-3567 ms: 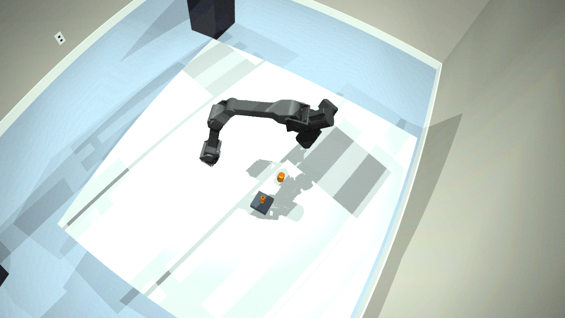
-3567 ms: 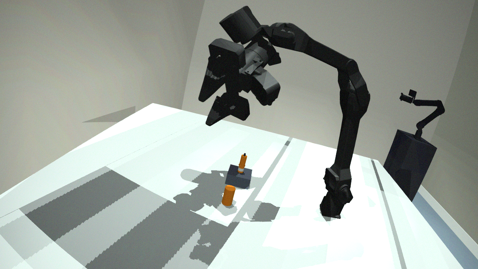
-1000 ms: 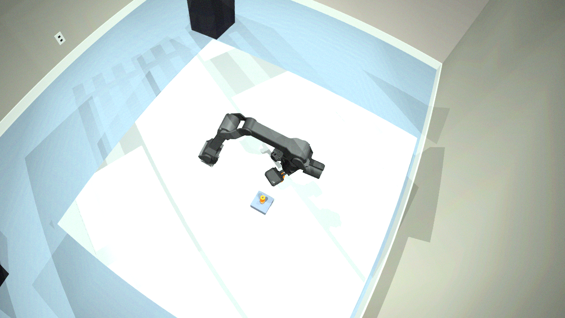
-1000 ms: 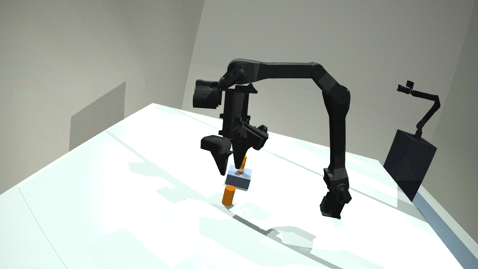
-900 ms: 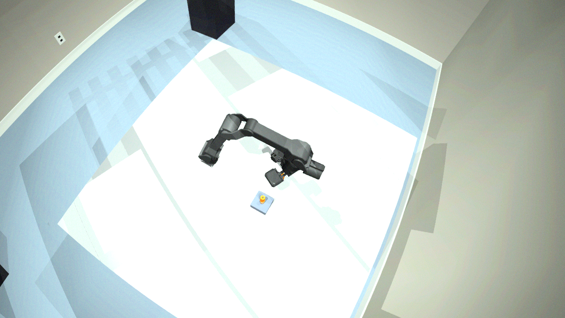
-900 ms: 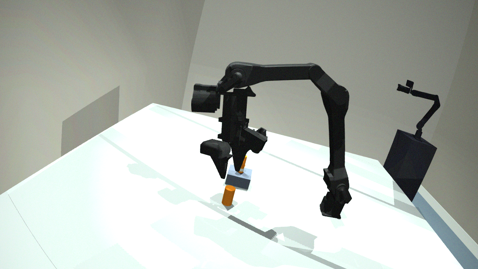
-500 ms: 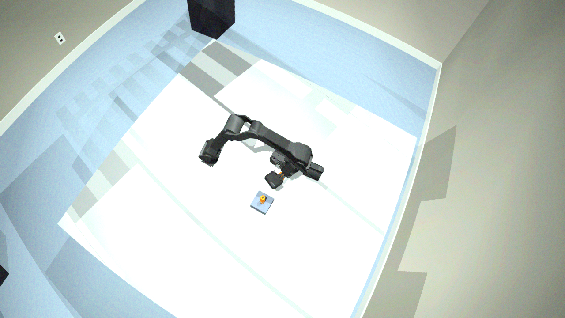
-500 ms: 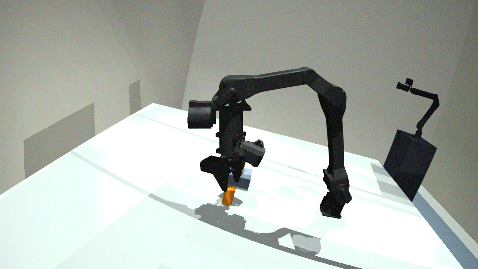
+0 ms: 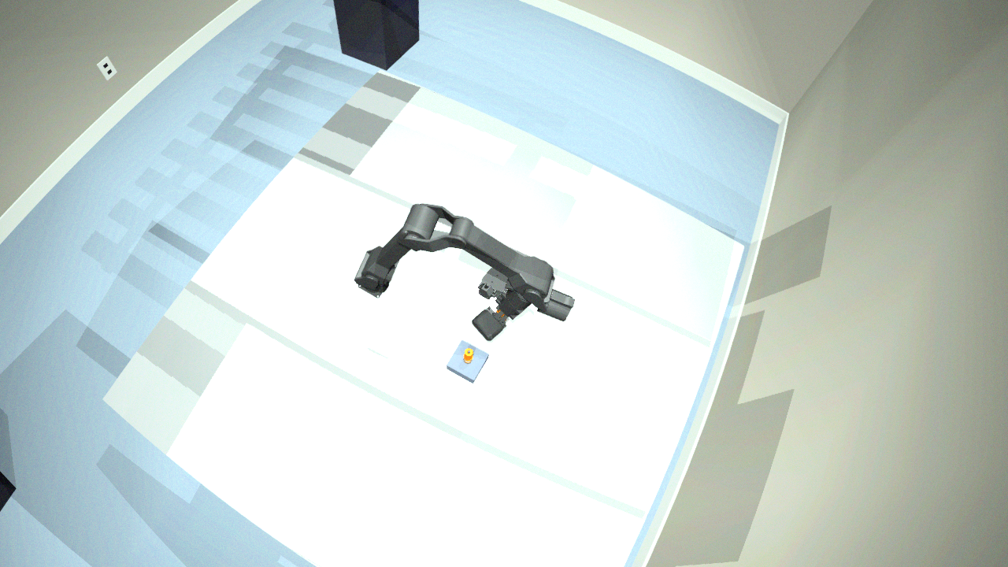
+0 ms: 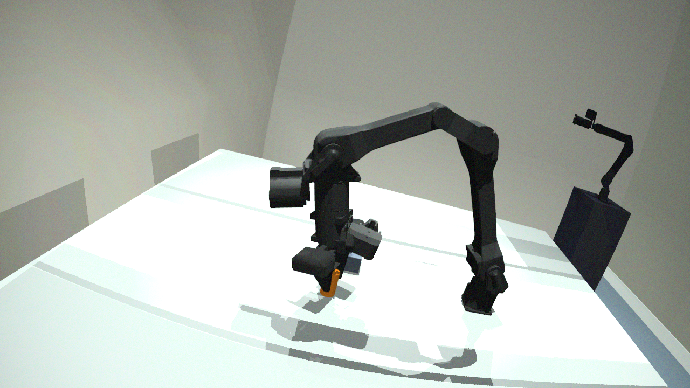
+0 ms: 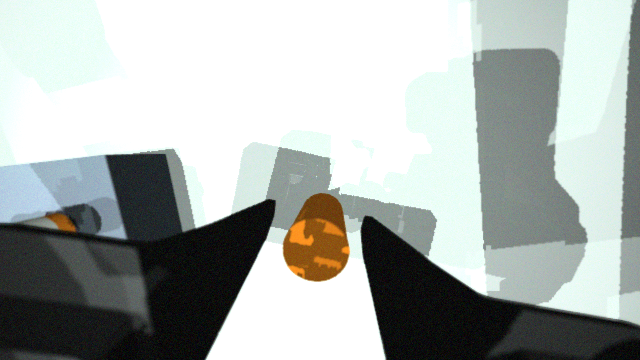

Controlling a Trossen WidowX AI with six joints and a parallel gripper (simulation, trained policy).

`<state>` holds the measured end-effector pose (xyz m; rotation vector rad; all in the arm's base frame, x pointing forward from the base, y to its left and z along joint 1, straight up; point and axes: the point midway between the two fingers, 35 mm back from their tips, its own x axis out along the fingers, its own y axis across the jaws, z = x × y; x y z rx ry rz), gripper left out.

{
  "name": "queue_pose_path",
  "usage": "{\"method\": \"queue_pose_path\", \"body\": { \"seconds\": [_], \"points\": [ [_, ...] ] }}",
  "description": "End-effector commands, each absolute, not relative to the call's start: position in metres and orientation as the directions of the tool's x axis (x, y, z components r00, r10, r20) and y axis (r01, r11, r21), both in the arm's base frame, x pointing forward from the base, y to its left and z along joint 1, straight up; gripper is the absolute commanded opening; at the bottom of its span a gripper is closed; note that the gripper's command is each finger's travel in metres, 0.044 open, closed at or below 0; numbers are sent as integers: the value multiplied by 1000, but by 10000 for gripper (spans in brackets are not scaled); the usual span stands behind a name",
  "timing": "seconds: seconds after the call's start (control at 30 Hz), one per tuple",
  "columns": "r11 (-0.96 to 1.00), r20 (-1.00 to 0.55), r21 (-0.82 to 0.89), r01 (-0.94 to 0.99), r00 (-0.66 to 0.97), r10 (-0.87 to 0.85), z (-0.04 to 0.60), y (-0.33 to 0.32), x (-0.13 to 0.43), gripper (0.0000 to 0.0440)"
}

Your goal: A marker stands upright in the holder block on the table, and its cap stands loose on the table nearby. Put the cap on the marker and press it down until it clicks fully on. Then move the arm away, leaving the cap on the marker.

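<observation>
In the top view, the tool (image 9: 498, 312) (image 10: 333, 282) (image 11: 319, 215) reaches down beside the holder block (image 9: 461, 366) (image 10: 353, 264) (image 11: 145, 195). The marker (image 9: 468, 356) (image 11: 61, 221) stands in the block, a dark dot at its top. Only a little orange shows between the finger housings, most likely the cap (image 10: 331, 285) (image 11: 317, 250).

In the exterior view, the cap stands on the counter (image 10: 193, 270) (image 9: 394, 451) (image 11: 280, 320), well down among the fingers, with one finger covering part of it. The block shows only in part behind the tool, and the marker is hidden.

In the wrist view, the tool is partly open, its fingertips on either side of the cap. A gap shows on both sides, so nothing is gripped. The marker's lower part shows at the left, cut off by a finger.

The cap looks like smooth, stiff plastic, probably light, unlikely to break, but easy to tip or to let slip if one finger meets it first. An even squeeze across the middle of its sides should serve, keeping it upright for the marker. No brand, label or writing can be read on cap, marker or block.
</observation>
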<state>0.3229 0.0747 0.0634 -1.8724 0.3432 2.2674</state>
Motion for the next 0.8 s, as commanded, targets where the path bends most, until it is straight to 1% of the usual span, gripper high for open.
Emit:
{"method": "queue_pose_path", "body": {
  "seconds": [0.0,0.17,0.4,0.77],
  "points": [
    [-962,-983,70,-265,-185,-21,60,74,321,196],
    [-964,-987,67,-258,-158,-27,68,73,320,66],
    [-960,-995,53,-274,-98,-27,90,66,327,40],
    [-948,-999,21,-316,-33,-11,127,48,334,28]
  ]
}}
